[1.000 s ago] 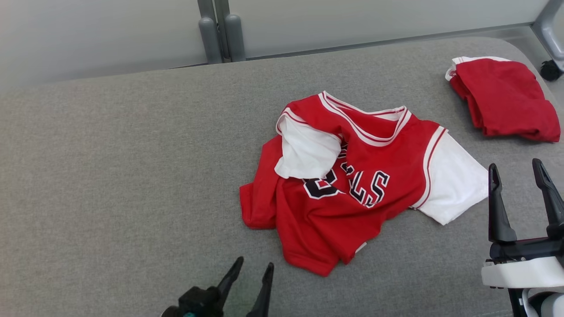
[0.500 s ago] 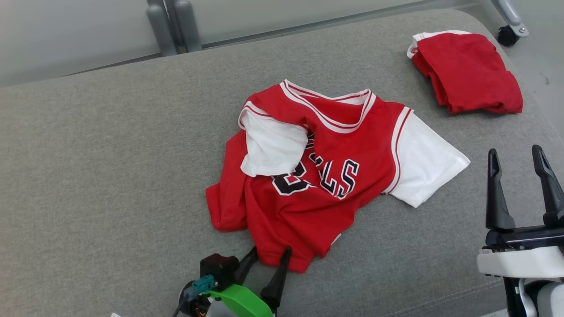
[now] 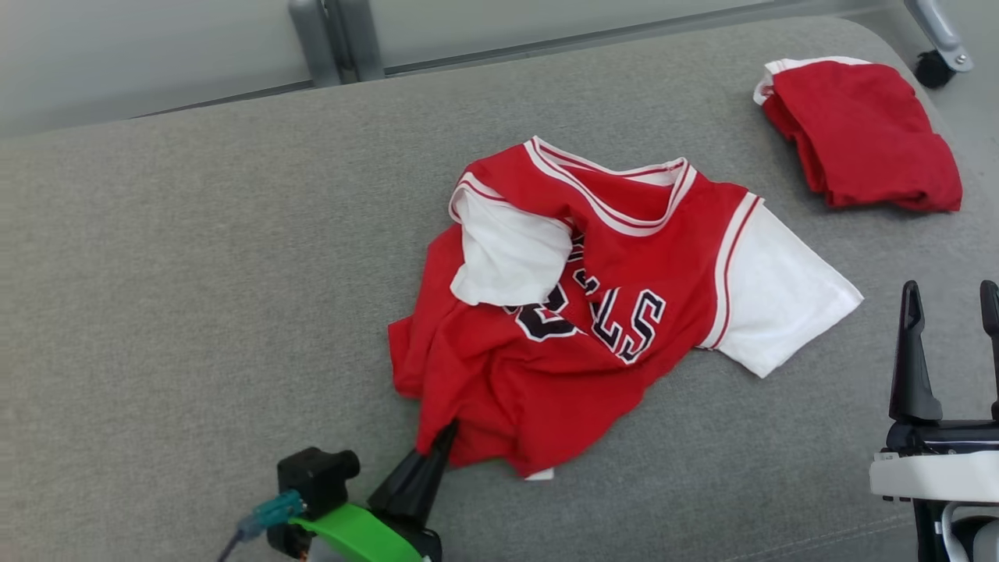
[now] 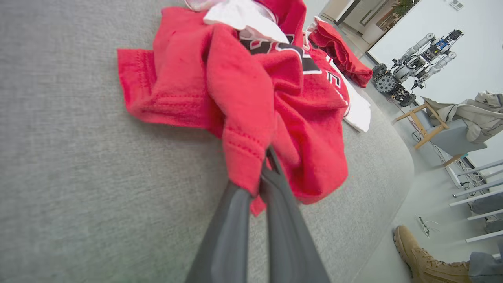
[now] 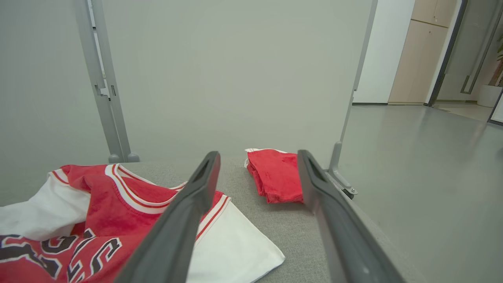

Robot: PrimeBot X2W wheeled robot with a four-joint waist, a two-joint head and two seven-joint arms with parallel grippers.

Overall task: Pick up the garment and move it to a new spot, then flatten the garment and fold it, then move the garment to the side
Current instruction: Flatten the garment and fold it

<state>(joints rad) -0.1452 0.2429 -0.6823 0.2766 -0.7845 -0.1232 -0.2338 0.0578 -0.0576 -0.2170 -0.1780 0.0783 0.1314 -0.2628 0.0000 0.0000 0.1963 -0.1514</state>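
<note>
Head view, left gripper (image 3: 443, 437): a moment ago its two fingers stood apart on both sides of the near hem. Now they are pressed together into one dark point, clenched on the garment.
Head view, garment (image 3: 601, 312): a red jersey with white sleeves, crumpled on the grey cushion (image 3: 195, 273) a little right of the middle. Its near edge now gathers into a bunch that runs to the left gripper. The rest lies as before; the picture's small shift comes from the camera.
Head view, right gripper (image 3: 951, 293): at the near right, well apart from the garment, with fingers spread wide as before and nothing between them.
Head view, folded red piece (image 3: 866, 133): at the far right corner of the cushion, untouched.
Left wrist view, left gripper (image 4: 262, 184): the fingers meet on a thick fold of the red hem (image 4: 243, 153) – the cloth is clearly between them, not only beside them.
Left wrist view, garment (image 4: 188, 78): it is not lifted yet, and most of it lies flat on the cushion beyond the pinch.
Right wrist view, right gripper (image 5: 258, 157): the jaws are released and empty. The garment (image 5: 110, 196) is at the near left, the folded red piece (image 5: 277, 177) further off.
Meaning for the task: the grasp seems done – I judge that the pick-up is the step now in hand, with moving, flattening and folding all left to do.
</note>
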